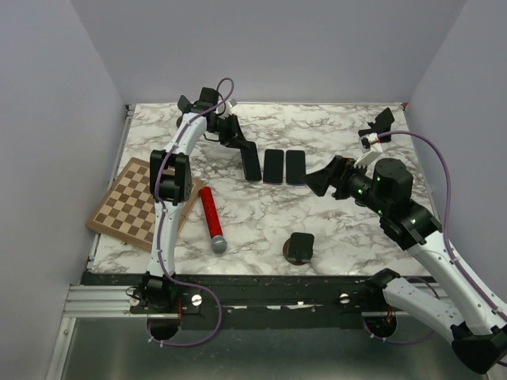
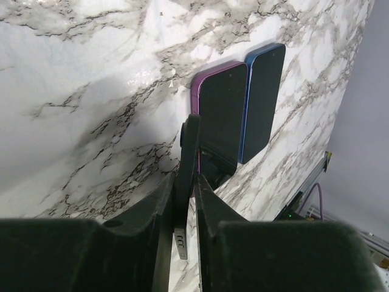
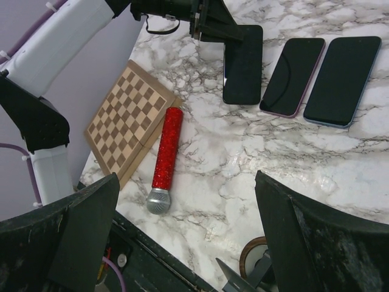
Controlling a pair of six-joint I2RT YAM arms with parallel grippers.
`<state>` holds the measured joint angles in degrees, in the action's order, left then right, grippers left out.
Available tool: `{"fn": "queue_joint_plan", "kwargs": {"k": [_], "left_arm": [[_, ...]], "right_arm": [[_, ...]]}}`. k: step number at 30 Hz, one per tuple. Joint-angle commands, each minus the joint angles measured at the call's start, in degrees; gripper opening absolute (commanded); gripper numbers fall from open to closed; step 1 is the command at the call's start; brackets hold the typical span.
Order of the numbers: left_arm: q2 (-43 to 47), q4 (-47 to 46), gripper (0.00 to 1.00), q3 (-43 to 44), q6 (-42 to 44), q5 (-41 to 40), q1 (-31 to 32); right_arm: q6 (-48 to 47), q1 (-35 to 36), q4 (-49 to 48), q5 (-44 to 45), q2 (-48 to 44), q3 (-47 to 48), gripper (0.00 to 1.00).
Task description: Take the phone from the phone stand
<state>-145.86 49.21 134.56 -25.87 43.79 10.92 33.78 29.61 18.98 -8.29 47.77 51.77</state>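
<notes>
My left gripper (image 1: 236,136) is shut on the edge of a black phone (image 1: 250,162) at the far middle of the table. In the left wrist view the fingers (image 2: 209,204) pinch the phone (image 2: 188,152) edge-on, and its far end points down at the table. The phone stand (image 1: 300,248), black on a round brown base, stands near the front edge with nothing on it. My right gripper (image 1: 318,180) is open and empty, above the table right of the phones. In the right wrist view its fingers (image 3: 79,231) spread wide, with the stand (image 3: 261,271) just below.
A purple phone (image 1: 273,166) and a blue phone (image 1: 295,166) lie flat side by side, right of the held phone. A red microphone (image 1: 211,219) lies at front left beside a folded chessboard (image 1: 135,202). A small black clip (image 1: 380,125) sits at far right.
</notes>
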Motion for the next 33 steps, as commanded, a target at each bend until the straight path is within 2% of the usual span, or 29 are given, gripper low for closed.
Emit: {"fn": "queue_joint_plan", "kwargs": {"k": [1,9,15,25,33], "left_arm": [[-0.8,-0.5,0.28,2.1,-0.8,-1.1,0.5],[-0.8,-0.9,0.48,2.2,-1.8,-1.7,0.9],[-0.7,-1.4,0.59,2.3,-2.8,-1.7,1.0],[-0.3,-2.8,0.68,2.7,-5.3,-3.8,0.8],[0.5,-5.3,0.69,2.0,-8.4,-5.9,0.8]], "right_arm": [[-1.0,-0.1,-0.7,1.6,-0.9,-0.3,1.00],[-1.3,-0.1,-0.7,1.8,-0.8,0.1,1.00],[-1.3,-0.1,-0.7,2.0,-0.9,0.7,1.00],[-1.3,-0.1,-0.4,2.1,-1.2,1.0,1.00],[-1.2,-0.1,-0.2,2.5,-1.6,1.2,1.00]]}}
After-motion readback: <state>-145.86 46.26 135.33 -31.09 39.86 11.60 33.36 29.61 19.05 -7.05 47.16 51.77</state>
